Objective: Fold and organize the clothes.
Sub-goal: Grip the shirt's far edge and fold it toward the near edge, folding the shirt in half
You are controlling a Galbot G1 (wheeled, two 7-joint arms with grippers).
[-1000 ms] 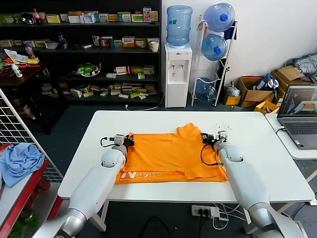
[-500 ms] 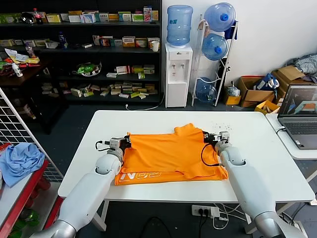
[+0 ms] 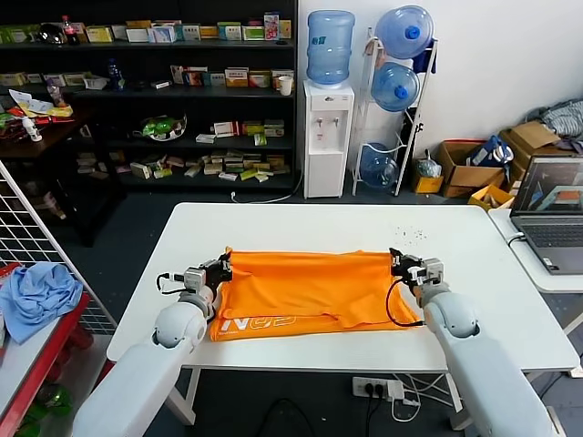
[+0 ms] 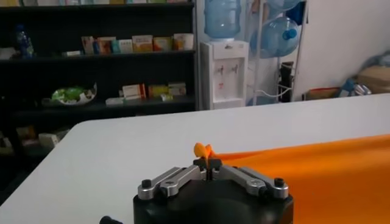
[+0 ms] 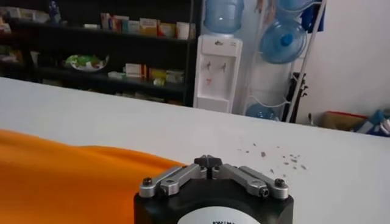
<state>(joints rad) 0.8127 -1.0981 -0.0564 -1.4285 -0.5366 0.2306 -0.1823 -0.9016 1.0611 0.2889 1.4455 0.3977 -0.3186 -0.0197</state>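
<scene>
The clothes are one bright orange T-shirt [image 3: 310, 289] lying partly on the white table [image 3: 301, 223], its far edge held up by both grippers, white lettering [image 3: 264, 320] showing along its near left edge. Its far edge runs in a taut straight line between my two grippers. My left gripper [image 3: 221, 266] is at the shirt's far left corner; in the left wrist view the left gripper [image 4: 208, 162] is shut, with a tuft of orange T-shirt [image 4: 304, 170] pinched at its tips. My right gripper [image 3: 398, 259] is shut at the far right corner; in the right wrist view the T-shirt [image 5: 61, 176] reaches up to the right gripper [image 5: 209, 162].
A laptop [image 3: 551, 218] sits on a second table to the right. A light blue cloth [image 3: 36, 296] lies on a rack beside a wire grid [image 3: 36, 237] at the left. Small specks [image 3: 410, 234] dot the table beyond the right gripper. A water dispenser [image 3: 326, 137] and shelves stand behind.
Both grippers have moved outward and toward me. The shirt's far edge, which had a raised hump near the right gripper, is now pulled straight.
</scene>
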